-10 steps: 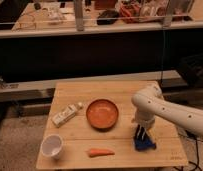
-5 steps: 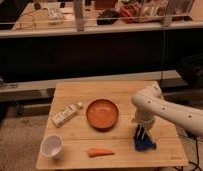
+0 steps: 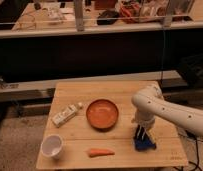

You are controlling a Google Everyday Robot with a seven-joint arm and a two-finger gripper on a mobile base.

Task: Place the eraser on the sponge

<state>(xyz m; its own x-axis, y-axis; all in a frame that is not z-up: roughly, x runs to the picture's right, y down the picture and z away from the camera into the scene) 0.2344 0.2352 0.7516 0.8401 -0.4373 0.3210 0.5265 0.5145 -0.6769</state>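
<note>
A light wooden worktop (image 3: 160, 155) stands in front of a dark counter. The robot's white arm (image 3: 165, 109) reaches in from the right and bends down over the near right part of the worktop. Its dark hand (image 3: 140, 135) points straight down and meets the top of a blue object (image 3: 145, 146), apparently the sponge, which lies on the worktop near the right front corner. Whether the hand is open or closed, and whether it has hold of anything, cannot be told, as the dark hand and the blue object merge.

A round orange bowl (image 3: 102, 113) sits at the middle of the worktop, just left of the arm. To its left a pale oblong item (image 3: 65, 116), possibly the eraser, lies at a slant, well apart from the blue object. A white cup (image 3: 52, 146) stands upright at the near left corner. A carrot (image 3: 100, 152) lies along the near edge, between the cup and the blue object.
</note>
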